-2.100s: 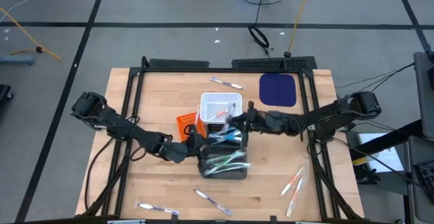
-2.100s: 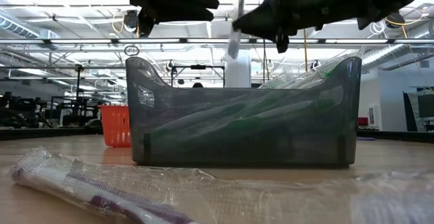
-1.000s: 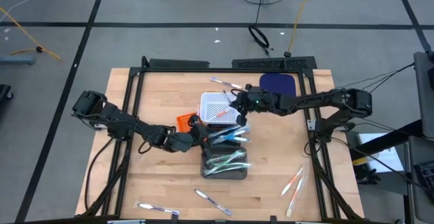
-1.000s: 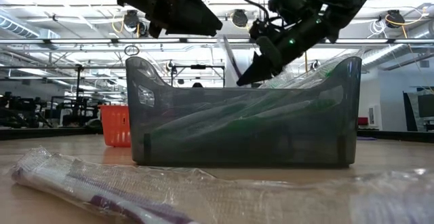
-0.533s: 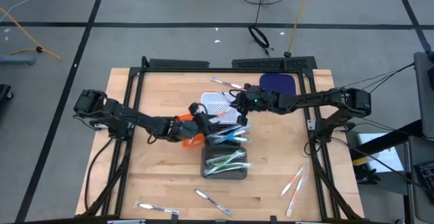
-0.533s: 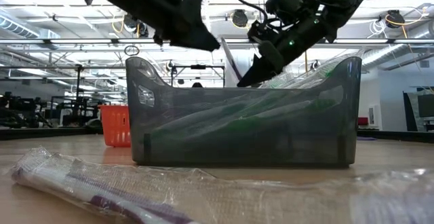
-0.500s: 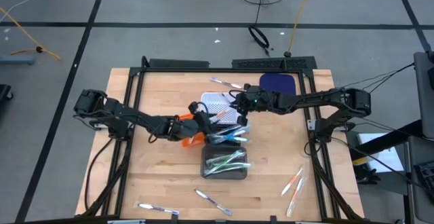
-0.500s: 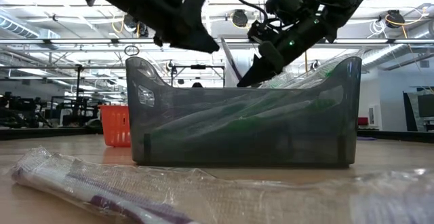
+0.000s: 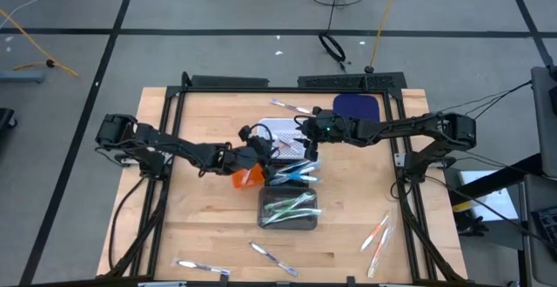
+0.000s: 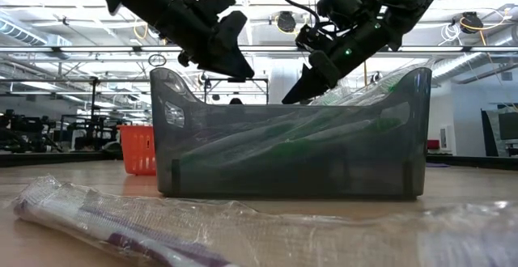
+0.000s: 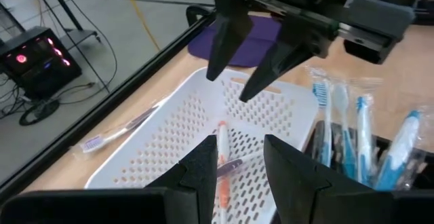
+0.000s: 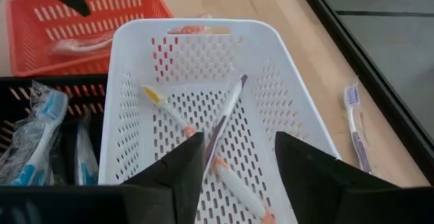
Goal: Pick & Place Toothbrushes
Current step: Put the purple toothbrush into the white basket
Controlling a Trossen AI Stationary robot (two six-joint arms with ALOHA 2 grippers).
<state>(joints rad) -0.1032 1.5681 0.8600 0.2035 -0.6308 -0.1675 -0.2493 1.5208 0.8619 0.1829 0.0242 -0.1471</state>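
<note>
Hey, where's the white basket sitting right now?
In the high view the white basket sits mid-table, between the orange basket and the blue mat, under the open right gripper.

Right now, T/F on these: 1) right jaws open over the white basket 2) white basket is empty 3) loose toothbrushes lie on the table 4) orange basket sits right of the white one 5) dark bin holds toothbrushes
1) True: the right gripper hangs open above the white basket.
2) False: toothbrushes lie in it.
3) True: loose toothbrushes lie near the table's edges.
4) False: the orange basket sits left of it.
5) True: the dark bin holds several.
</note>
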